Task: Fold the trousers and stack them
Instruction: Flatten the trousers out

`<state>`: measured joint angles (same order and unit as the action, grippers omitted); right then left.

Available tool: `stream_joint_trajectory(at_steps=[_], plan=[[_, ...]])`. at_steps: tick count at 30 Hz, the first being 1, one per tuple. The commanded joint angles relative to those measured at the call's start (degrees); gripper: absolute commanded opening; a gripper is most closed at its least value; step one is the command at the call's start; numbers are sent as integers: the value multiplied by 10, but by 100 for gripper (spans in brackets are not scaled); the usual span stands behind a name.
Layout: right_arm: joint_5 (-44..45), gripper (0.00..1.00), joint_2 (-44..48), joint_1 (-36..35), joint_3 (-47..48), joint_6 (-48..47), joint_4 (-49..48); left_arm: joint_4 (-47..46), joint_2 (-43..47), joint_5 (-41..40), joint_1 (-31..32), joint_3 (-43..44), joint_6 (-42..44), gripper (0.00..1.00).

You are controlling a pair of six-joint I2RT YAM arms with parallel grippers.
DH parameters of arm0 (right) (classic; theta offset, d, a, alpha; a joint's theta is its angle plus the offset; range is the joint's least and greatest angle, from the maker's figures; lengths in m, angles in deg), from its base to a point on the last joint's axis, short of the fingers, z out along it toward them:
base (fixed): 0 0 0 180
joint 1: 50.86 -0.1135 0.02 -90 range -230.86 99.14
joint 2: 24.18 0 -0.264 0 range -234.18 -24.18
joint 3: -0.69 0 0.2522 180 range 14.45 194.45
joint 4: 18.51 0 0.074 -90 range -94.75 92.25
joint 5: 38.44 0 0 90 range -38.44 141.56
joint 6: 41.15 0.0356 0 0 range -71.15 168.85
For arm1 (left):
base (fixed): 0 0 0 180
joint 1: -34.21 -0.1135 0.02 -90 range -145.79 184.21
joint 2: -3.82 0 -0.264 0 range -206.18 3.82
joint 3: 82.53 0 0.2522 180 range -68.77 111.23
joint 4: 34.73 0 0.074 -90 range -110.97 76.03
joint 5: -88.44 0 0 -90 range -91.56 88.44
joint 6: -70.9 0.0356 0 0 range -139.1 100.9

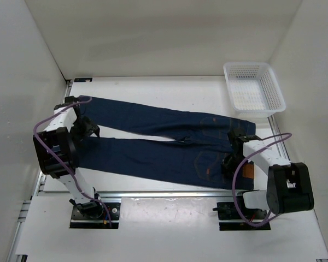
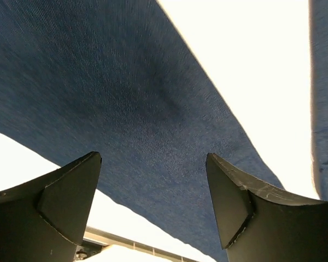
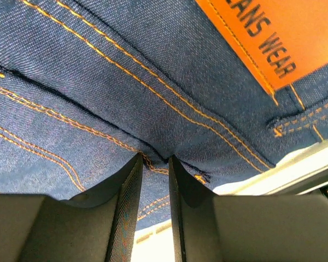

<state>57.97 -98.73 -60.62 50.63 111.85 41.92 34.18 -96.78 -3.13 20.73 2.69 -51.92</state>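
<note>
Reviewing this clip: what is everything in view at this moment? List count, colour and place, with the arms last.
trousers: one pair, dark navy denim with orange stitching, spread flat across the table, legs to the left, waistband to the right.
waistband patch: one, orange-tan with dark lettering, on the trousers' right end.
basket: one, white mesh plastic, far right corner of the table.
table: one, white, under everything.
left gripper: one, black fingers, open, over a trouser leg at the left end.
right gripper: one, black fingers, closed on a pucker of denim near the waistband.
</note>
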Motion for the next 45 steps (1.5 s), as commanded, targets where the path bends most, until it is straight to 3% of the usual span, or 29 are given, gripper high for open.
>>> stream_joint_trajectory(at_steps=[1,5,9,12,17,19,25,33,36,40,42,45], plan=[[87,30,-38,4,40,11,-19,15,26,-19,-1,32,8,89],[103,30,-87,37,87,-36,-19,15,11,-33,-1,3,-5,81],[98,31,-75,97,93,-87,-30,2,-35,-38,-1,-4,-5,73],[84,38,-29,136,98,-128,-30,2,-41,-60,5,-11,-5,71],[39,49,80,136,81,-156,-5,-16,-14,-71,5,-28,-5,71],[9,51,136,136,72,-162,5,-16,-38,-56,5,-13,-5,71],[32,56,252,136,121,-177,97,-16,-95,-49,46,44,-5,71],[79,57,248,136,243,-206,155,17,-180,-49,58,177,-5,70],[74,57,248,136,243,-206,155,49,-180,-42,71,243,0,71],[69,57,248,136,231,-206,155,87,-96,-67,61,272,-12,84],[69,57,255,136,221,-206,155,87,-57,-67,22,242,-12,85],[69,57,255,136,215,-211,155,62,-9,-67,-57,172,-12,76]])
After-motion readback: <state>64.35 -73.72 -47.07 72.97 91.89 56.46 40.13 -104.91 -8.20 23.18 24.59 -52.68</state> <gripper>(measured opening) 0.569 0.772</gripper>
